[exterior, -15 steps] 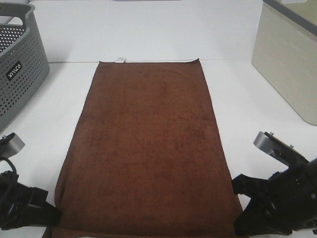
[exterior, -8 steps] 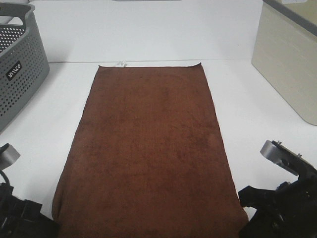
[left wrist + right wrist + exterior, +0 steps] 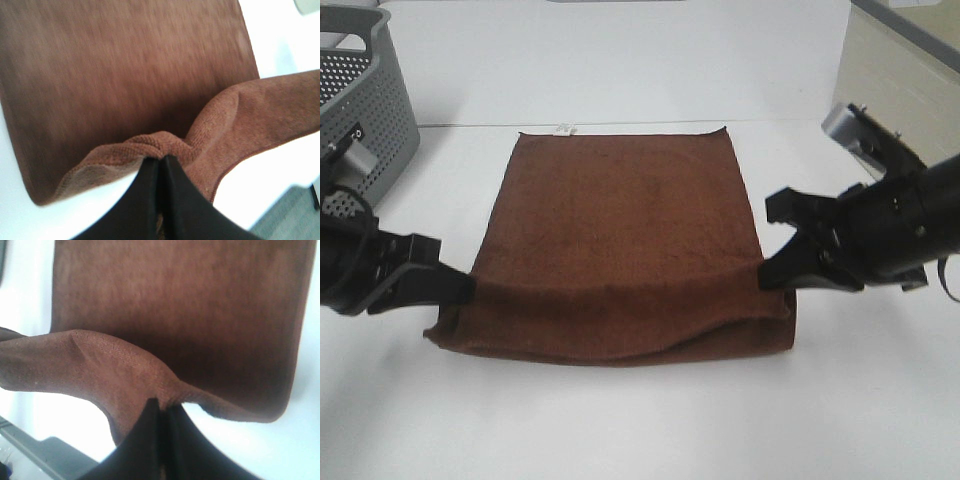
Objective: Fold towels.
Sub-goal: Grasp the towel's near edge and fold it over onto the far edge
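Dark brown, strung between left claw [image 3: 468, 288] and right claw [image 3: 765, 275] above the worktop [image 3: 620, 420]. Pinched tight on the near corners of the towel [image 3: 620, 210], one apiece.

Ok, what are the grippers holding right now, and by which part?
Both are shut on the towel: the left gripper pinches its near-left corner, the right gripper its near-right corner, with that edge lifted.

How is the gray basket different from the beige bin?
The gray basket has perforated walls; the beige bin has plain, solid walls. The basket stands at the far left, the bin at the far right. Both sit on the white table, apart from the towel.
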### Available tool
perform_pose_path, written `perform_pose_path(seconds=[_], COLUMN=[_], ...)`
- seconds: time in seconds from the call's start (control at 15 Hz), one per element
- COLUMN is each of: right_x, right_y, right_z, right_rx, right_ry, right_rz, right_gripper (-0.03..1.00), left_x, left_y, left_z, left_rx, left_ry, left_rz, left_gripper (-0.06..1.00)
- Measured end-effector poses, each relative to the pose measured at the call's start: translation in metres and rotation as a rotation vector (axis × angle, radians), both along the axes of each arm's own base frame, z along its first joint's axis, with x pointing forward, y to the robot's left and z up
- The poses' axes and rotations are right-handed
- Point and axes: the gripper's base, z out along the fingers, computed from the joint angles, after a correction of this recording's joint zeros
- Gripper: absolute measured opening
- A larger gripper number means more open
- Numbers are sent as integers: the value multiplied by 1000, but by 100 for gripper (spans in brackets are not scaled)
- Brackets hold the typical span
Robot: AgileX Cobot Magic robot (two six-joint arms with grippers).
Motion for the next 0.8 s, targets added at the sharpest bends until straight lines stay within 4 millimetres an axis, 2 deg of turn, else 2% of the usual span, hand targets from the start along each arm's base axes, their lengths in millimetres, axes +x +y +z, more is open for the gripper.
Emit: perform_pose_path(seconds=[0.2, 0.33, 0.67, 0.73, 0.8], right_x=[47, 80, 167, 167, 183], right_y=[7, 12, 25, 25, 27], right_z=[17, 16, 7, 7, 4], right_rx=[-23, -43, -108, -108, -126], right_ry=[-73, -86, -146, -146, -158], right_rz=[-5, -10, -22, -22, -18], right_gripper=[0, 0, 0, 0, 0], left_x=[40, 73, 148, 148, 163], left_y=[-3, -8, -13, -13, -14], left_z=[10, 14, 4, 4, 1], left_rx=[-12, -32, -32, -32, -22], left_ry=[-44, -72, -117, -117, -139], left_rz=[57, 77, 158, 158, 175], left_gripper=[1, 1, 1, 1, 1])
